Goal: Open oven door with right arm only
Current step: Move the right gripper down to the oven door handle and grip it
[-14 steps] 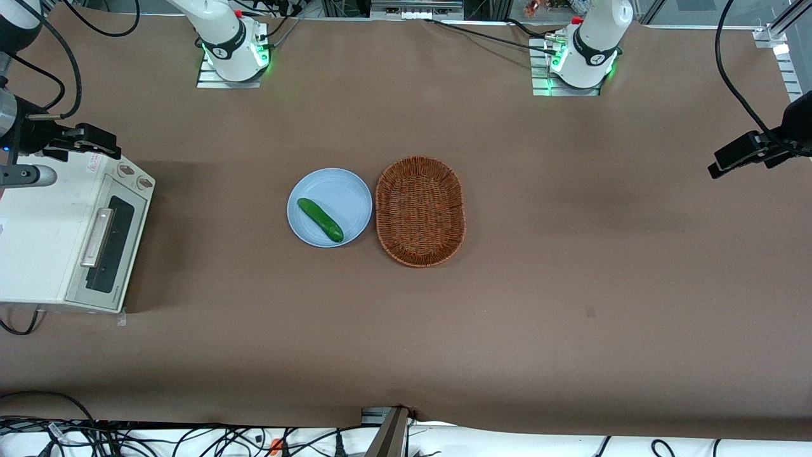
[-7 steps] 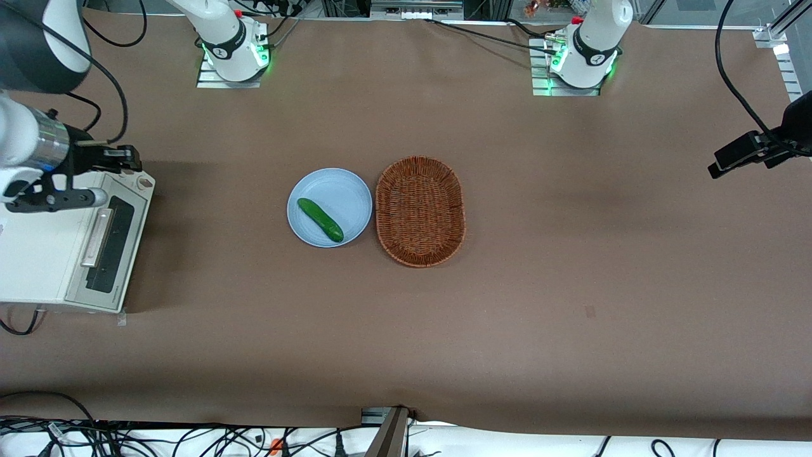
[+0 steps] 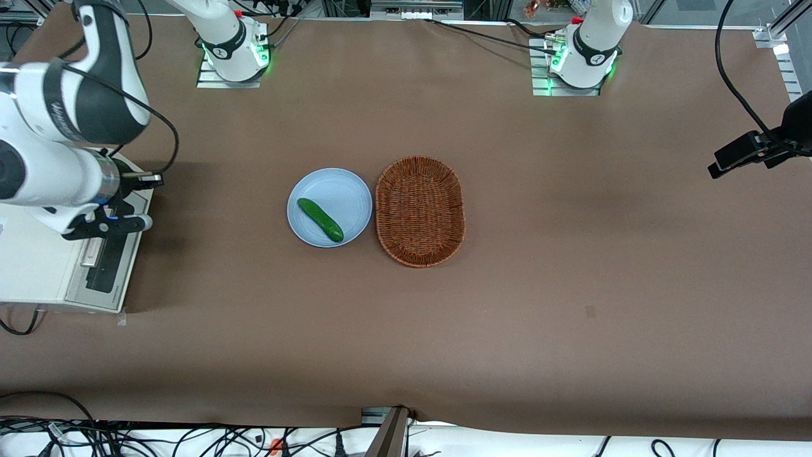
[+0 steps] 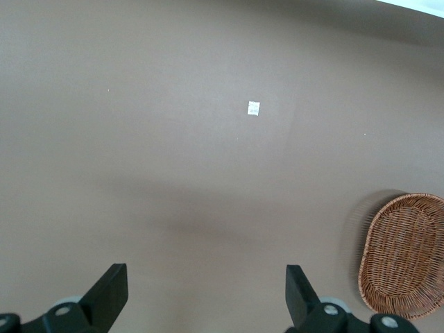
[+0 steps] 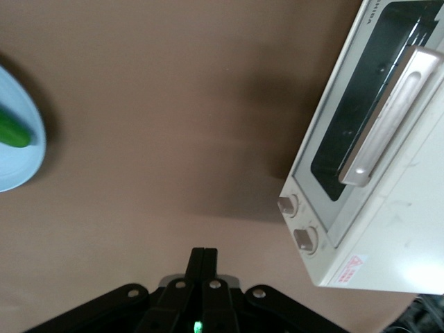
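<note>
front view, boxy cream oven (image 3: 32,266), black end effector (image 5: 204,262) above its knobs, fingers pressed together

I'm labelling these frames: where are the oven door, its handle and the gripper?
oven door (image 5: 347,132), right wrist view, dark glass.
handle (image 5: 385,121), right wrist view, mid-bar.
gripper (image 5: 203,260), right wrist view, shut fingertips.

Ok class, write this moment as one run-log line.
gripper: shut, above oven knob end | door: closed | handle: untouched
</note>
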Motion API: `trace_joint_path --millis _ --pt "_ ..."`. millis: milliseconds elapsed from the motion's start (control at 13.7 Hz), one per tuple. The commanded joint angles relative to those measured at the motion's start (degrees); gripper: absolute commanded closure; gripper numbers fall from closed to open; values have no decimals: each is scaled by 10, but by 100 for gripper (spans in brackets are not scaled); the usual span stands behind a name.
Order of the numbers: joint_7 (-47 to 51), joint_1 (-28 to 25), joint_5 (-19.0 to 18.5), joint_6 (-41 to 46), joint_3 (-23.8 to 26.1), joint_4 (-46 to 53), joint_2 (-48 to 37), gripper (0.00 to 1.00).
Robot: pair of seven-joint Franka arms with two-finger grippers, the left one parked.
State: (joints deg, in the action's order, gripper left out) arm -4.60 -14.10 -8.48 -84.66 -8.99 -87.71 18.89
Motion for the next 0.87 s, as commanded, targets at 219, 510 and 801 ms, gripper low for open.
trace_joint_path --millis 219,510,801 --pt "-20 0 -121 -49 -1 0 64 100" --pt "-46 7 -188 -54 -2 0 81 100" --pt "-102 42 -218 -109 -4 -3 105 100"
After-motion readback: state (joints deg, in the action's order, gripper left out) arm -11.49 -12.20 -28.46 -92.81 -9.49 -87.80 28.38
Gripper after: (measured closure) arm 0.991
